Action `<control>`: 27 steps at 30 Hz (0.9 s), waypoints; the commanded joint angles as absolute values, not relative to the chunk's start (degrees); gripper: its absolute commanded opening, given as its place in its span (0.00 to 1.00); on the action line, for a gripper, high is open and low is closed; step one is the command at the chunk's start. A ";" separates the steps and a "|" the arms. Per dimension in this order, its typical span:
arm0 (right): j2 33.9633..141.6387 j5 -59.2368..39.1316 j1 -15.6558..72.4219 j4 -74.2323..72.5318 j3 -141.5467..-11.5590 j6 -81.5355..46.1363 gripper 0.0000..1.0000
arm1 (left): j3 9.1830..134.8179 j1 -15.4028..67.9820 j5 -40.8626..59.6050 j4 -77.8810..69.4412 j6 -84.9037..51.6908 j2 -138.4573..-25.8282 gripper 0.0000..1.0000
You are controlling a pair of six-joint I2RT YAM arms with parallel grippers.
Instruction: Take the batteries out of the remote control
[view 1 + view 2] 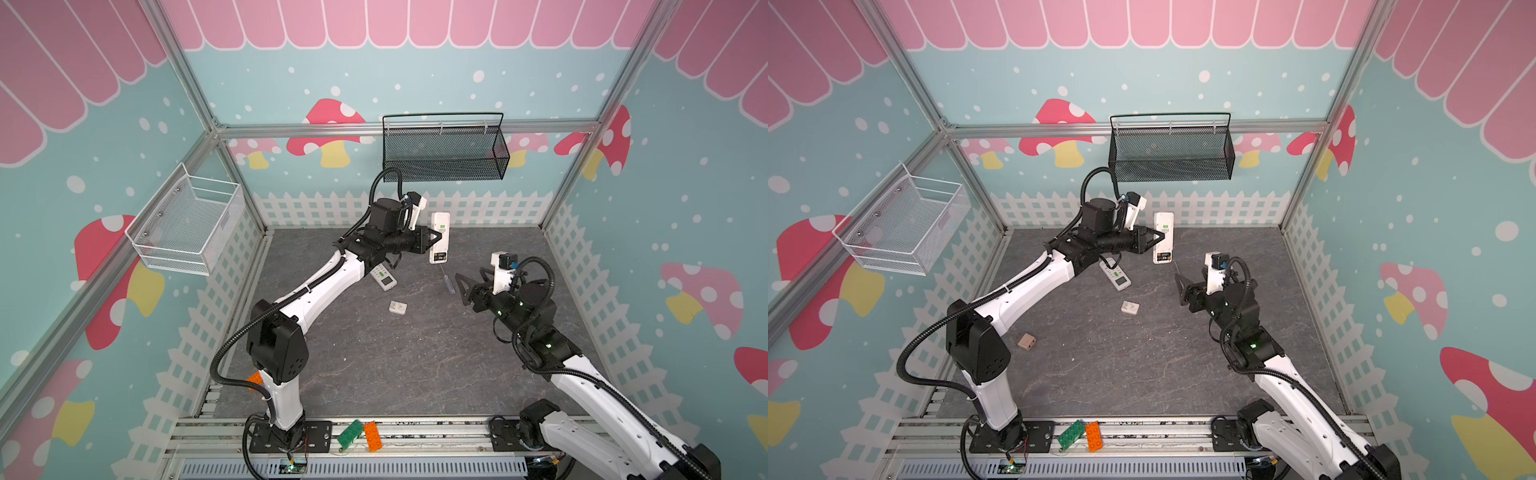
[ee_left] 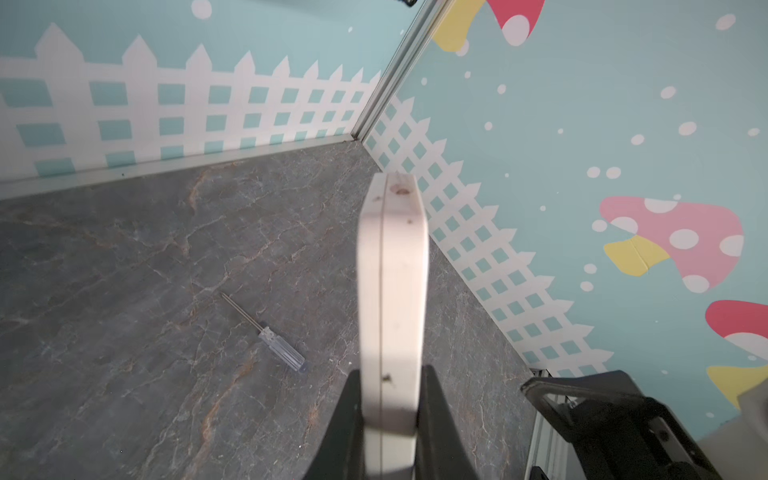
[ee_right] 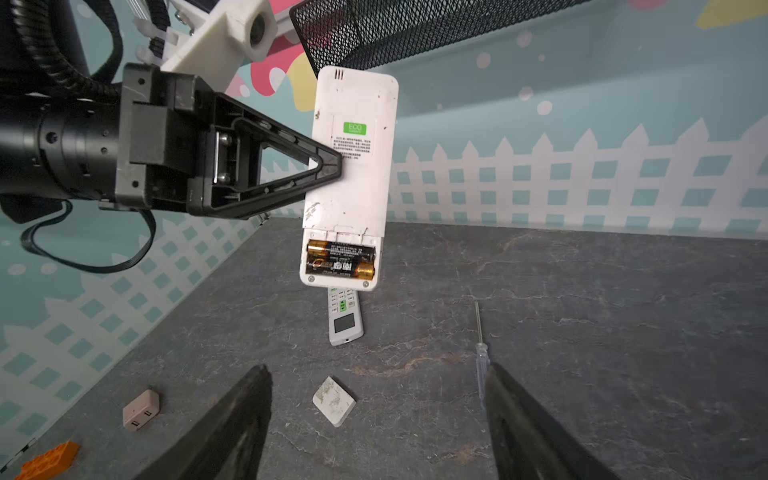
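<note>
Batteries [image 3: 340,259]: two visible, black with gold ends, lying side by side in the open slot at the low end of the held remote [image 3: 353,183]; none seen loose.
Second remote [image 1: 384,278]: flat on the table [image 1: 415,353], buttons up, partly under the left arm; back hidden, so its batteries can't be judged.
White lid [image 1: 397,308]: small square piece on the table near the second remote, probably a battery cover.
Left gripper [image 1: 433,238]: pinching the held remote mid-body, front and back, lifted clear of the table.
Screwdriver [image 1: 448,282]: on the table, between the held remote and the right arm, untouched.
Right gripper [image 3: 376,370]: fingers spread wide, empty, facing the open slot, apart from it.
Done: cover off, batteries exposed.
Left: both batteries still seated and need pulling; second remote probably after that.
</note>
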State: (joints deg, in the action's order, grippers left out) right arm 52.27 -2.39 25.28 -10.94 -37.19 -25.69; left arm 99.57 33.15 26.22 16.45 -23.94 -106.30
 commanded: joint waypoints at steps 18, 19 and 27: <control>69.50 -8.11 25.84 -23.59 -45.78 -34.11 0.88 | 96.46 34.45 28.05 10.07 -32.12 -104.41 0.00; 70.39 -7.83 25.84 -23.61 -46.13 -33.97 0.88 | 96.20 34.47 27.86 9.78 -32.41 -104.37 0.00; 75.15 -8.63 25.73 -24.04 -48.63 -34.60 0.88 | 95.28 34.75 28.11 9.10 -33.47 -103.85 0.00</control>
